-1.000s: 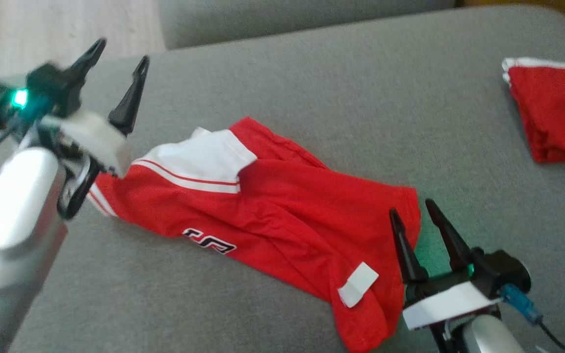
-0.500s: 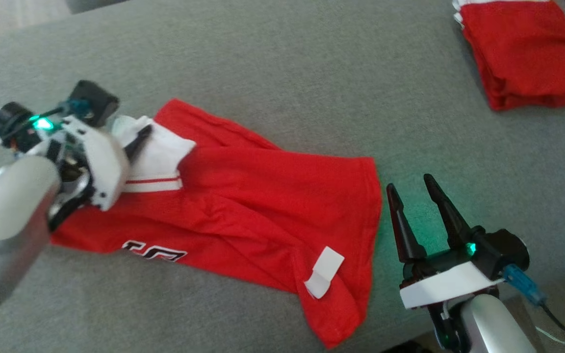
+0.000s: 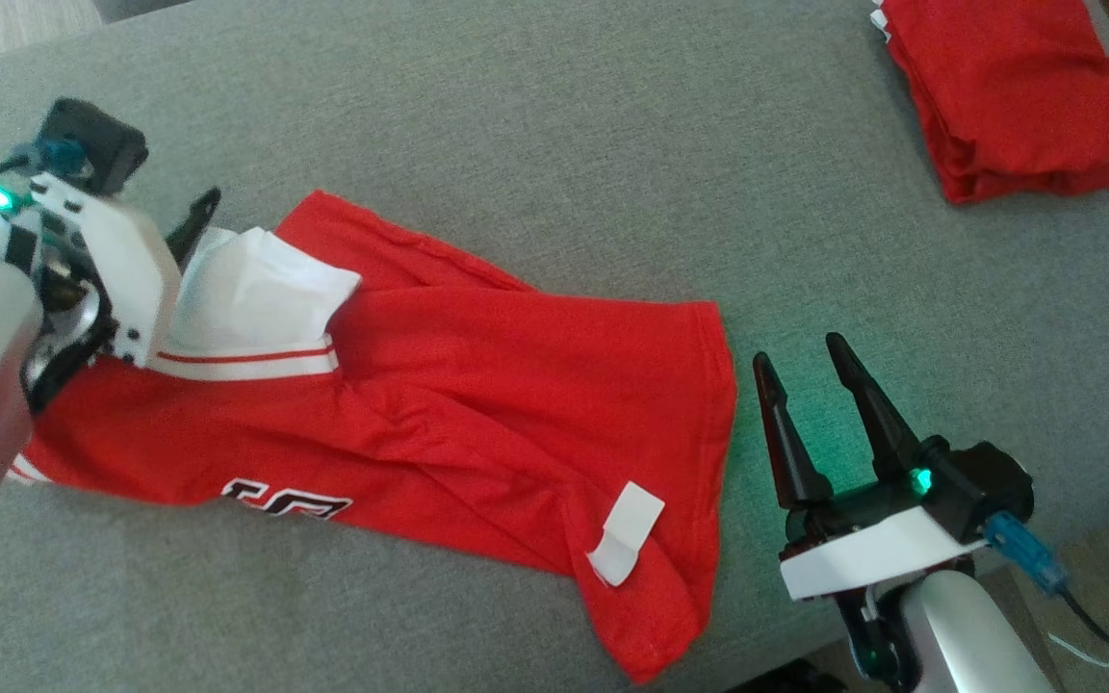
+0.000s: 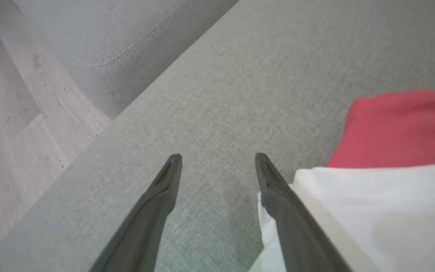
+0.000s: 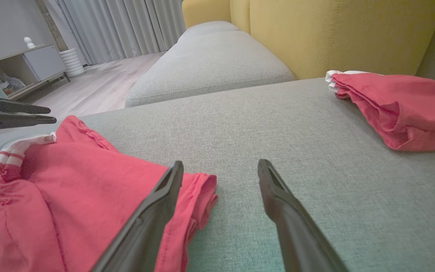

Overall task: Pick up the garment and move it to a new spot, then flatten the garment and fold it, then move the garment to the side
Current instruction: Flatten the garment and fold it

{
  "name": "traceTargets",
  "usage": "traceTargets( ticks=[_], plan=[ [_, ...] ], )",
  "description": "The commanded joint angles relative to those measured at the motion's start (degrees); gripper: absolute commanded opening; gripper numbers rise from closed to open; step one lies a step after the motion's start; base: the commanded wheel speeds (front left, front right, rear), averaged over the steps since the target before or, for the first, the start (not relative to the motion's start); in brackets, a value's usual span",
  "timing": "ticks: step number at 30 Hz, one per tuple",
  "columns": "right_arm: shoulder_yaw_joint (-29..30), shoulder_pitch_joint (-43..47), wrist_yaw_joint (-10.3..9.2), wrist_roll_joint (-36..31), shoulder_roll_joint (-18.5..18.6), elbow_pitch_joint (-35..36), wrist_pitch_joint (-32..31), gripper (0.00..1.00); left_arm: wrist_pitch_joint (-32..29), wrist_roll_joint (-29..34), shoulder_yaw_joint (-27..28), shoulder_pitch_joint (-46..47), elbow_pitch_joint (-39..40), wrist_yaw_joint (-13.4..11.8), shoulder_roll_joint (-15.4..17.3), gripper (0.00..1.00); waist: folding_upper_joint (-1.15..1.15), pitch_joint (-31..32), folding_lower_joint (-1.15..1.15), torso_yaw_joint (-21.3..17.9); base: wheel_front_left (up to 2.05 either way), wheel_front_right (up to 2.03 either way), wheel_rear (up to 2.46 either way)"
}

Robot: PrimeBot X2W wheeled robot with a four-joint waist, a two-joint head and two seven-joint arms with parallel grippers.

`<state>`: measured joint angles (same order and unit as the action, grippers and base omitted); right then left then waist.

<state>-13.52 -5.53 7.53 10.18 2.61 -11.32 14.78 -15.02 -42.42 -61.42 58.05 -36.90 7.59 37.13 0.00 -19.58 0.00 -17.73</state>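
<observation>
On the grey cushion [image 3: 554, 125], left gripper [image 4: 218, 158], wide and empty, hides the garment [image 3: 477, 385] edge; right gripper [image 3: 797, 347] gapes empty.

My head camera shifted, my left gripper [image 4: 217, 158] dropped from raised to low beside the white fabric panel [image 3: 251, 289] of the crumpled red jersey garment [image 3: 516, 385].

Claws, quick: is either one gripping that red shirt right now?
Left claw: open, holding nothing, at the white end of the red shirt.
Right claw: open, holding nothing, beside the shirt's other end.
</observation>
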Motion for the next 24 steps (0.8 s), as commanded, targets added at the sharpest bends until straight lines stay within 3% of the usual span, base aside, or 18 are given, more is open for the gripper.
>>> traceTargets(
  ticks=[1,5,12,13,17,24],
  plan=[
    [-1.3,-0.88,-0.04,0.45,0.27,1.71,0.22,1.0,-0.85,-0.62,1.38,1.56,0.52,-0.14,1.75,1.0,0.0,-0.03,0.0,-0.11,0.0,0.0,0.0],
    [-0.98,-0.78,-0.04,0.36,0.27,1.85,0.22,1.0,-4.31,-3.54,-1.97,0.09,2.54,-0.12,2.46,1.0,0.0,-0.12,0.0,-0.22,0.0,0.0,0.0],
    [-0.7,-0.83,-0.04,0.49,0.27,2.07,0.22,1.0,-5.02,-6.51,-5.17,0.23,6.28,-0.11,4.7,1.0,0.0,-0.43,0.0,0.05,0.0,0.0,0.0],
    [-0.77,-0.89,-0.04,0.56,0.27,2.09,0.22,1.0,-5.11,-6.8,-5.61,0.23,6.54,-0.11,4.89,0.92,0.0,-0.51,0.0,0.05,0.0,0.0,0.0],
    [-1.32,-1.26,-0.04,0.81,0.27,2.06,0.22,1.0,-4.79,-8.15,-7.21,0.21,6.91,-0.11,5.5,0.0,0.0,-0.86,0.0,-0.29,0.0,0.0,0.0],
    [-1.15,-1.25,-0.04,0.68,0.27,1.8,0.22,1.0,-1.09,-8.15,-8.41,1.47,6.21,-0.1,6.0,0.0,0.0,-0.63,0.0,-0.51,0.0,0.0,0.0]
  ],
)
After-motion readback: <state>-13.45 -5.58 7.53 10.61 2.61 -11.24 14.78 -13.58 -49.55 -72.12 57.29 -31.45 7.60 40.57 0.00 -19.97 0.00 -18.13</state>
